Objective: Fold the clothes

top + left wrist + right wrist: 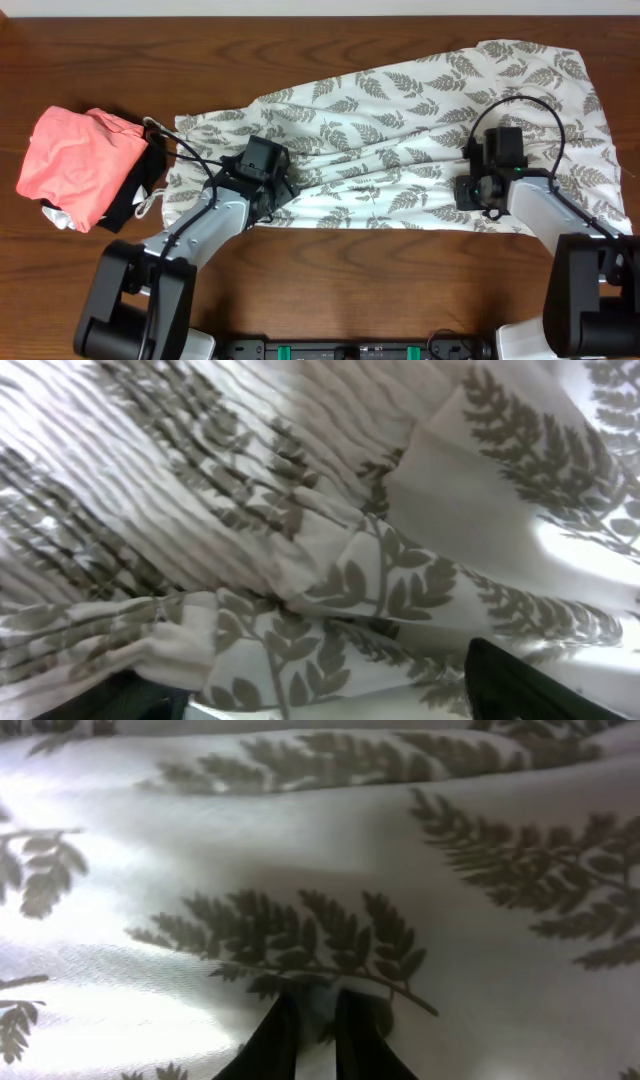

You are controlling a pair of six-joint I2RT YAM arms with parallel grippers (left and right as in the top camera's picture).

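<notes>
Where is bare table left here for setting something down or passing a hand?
Bare wood: the far-left part of the table, behind the salmon-pink garment and fern-print dress; the front, between left arm and right arm. Crowded where garment meets dress.

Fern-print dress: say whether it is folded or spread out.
Spread out. The dress lies at full length across the table, rumpled, with no tidy fold visible.

left end effector point(265, 166): jaws wide, pointing down | right end effector point(312, 1020): jaws nearly closed, pinching
</notes>
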